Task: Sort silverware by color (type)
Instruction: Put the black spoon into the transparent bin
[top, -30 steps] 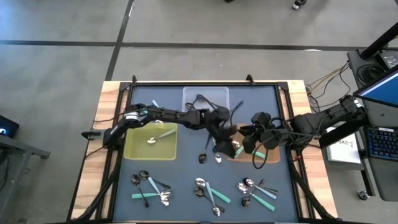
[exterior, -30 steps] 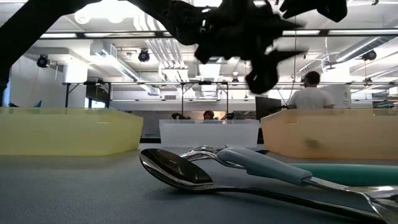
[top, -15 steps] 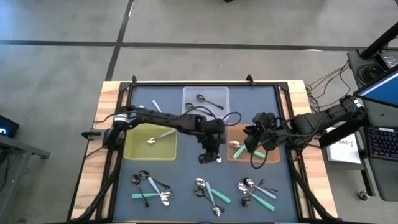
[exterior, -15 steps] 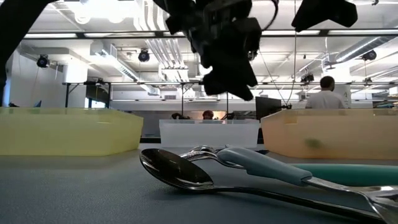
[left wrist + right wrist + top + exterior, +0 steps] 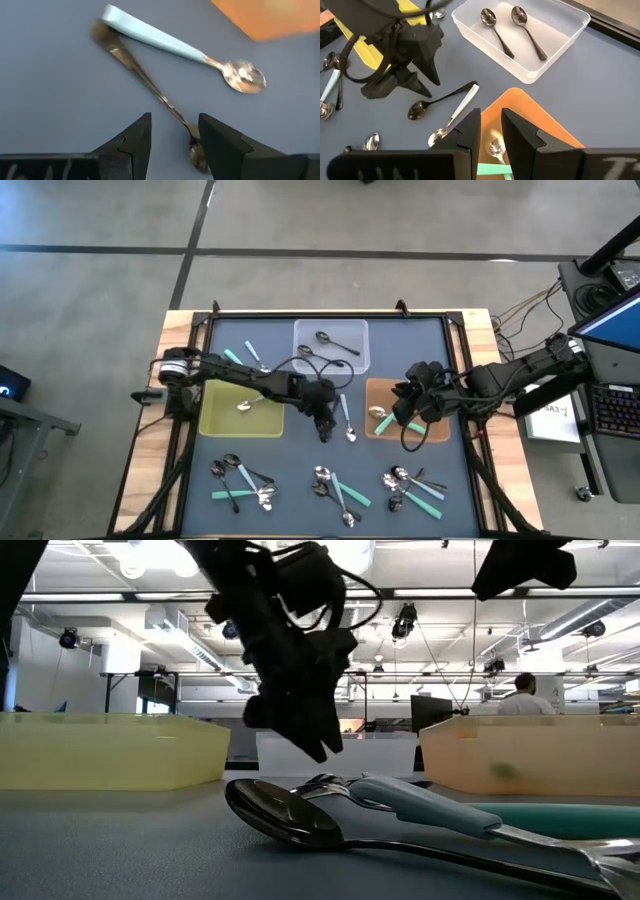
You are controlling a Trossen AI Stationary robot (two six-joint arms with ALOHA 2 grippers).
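A dark metal spoon (image 5: 145, 82) lies flat on the grey mat, crossing under a pale-blue-handled spoon (image 5: 155, 35). My left gripper (image 5: 174, 137) is open low over the dark spoon; one finger stands on each side of its neck near the bowl, and I cannot tell whether they touch it. The same spoon (image 5: 437, 102) shows beside the left gripper (image 5: 407, 85) in the right wrist view. My right gripper (image 5: 490, 130) is nearly closed and hovers over the orange-brown tray (image 5: 432, 435), where a teal-handled spoon (image 5: 495, 150) lies. Two dark spoons (image 5: 325, 345) lie in the clear tray.
A yellow tray (image 5: 215, 420) left of centre holds one spoon. Three heaps of mixed spoons (image 5: 240, 478) (image 5: 335, 490) (image 5: 415, 488) lie along the near edge. Two pale-handled utensils (image 5: 248, 356) lie near the far left. Bare mat lies between the trays and the heaps.
My left arm has swung from beside the orange-brown tray toward the table's left and near side and has sunk low over the dark spoon on the mat. Its sweep has uncovered the clear tray with its two dark spoons.
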